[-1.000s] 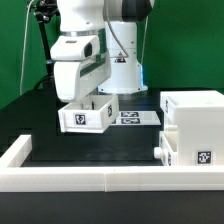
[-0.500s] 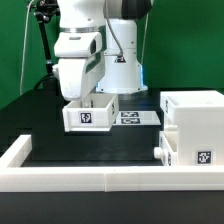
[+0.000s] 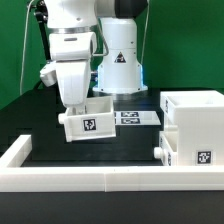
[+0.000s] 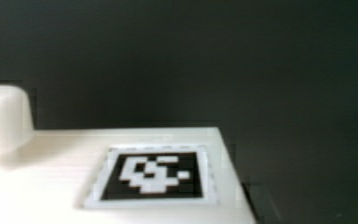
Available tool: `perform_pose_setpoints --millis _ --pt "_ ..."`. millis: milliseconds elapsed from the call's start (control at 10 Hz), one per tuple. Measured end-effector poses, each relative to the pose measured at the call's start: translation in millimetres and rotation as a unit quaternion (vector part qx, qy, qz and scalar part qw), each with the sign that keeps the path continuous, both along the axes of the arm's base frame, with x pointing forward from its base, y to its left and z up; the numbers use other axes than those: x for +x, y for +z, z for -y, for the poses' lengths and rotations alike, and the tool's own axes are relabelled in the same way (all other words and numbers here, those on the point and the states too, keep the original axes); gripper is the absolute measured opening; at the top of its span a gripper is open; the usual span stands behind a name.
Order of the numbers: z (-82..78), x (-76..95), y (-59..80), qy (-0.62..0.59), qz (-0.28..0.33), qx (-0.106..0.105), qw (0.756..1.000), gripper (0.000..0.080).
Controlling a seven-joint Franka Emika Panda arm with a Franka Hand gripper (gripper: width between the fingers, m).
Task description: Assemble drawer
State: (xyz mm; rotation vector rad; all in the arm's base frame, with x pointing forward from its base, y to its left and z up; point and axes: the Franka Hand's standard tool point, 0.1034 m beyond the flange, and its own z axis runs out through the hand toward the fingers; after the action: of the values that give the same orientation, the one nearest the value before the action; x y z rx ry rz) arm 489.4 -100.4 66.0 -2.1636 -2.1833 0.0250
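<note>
My gripper [image 3: 79, 101] is shut on a small white drawer tray [image 3: 88, 122] and holds it above the black table, slightly tilted, with its square tag facing the camera. The tall white drawer housing [image 3: 195, 125] stands at the exterior view's right. A second tray sits in its lower slot, its knob [image 3: 158, 150] sticking out, with a tag on the housing side. In the wrist view the held tray's tagged face [image 4: 149, 172] fills the lower part, and a white rounded knob-like part [image 4: 2, 120] shows beside it. My fingers do not show there.
The marker board [image 3: 138, 117] lies flat behind the held tray. A low white border wall [image 3: 100, 178] runs along the front and up the exterior view's left side. The robot base [image 3: 120, 62] stands at the back.
The arm has moved toward the exterior view's left with the tray still in the gripper. The tray now hangs tilted and slightly lower in the picture.
</note>
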Motion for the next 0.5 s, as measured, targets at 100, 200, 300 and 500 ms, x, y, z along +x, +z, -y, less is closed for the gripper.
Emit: perform_pose_setpoints --millis 100,200,300,500 --pt "-2.3 9.9 5.8 0.004 0.01 -0.001 1.0 0.0045" --pt "-1.9 7.7 4.3 0.002 0.008 -0.001 1.0 0.0045" --pt "-1.4 7.2 3.4 0.001 0.007 -0.001 1.0 0.0045" --pt "-1.3 6.9 2.9 0.001 0.007 0.0 1.0 0.0045"
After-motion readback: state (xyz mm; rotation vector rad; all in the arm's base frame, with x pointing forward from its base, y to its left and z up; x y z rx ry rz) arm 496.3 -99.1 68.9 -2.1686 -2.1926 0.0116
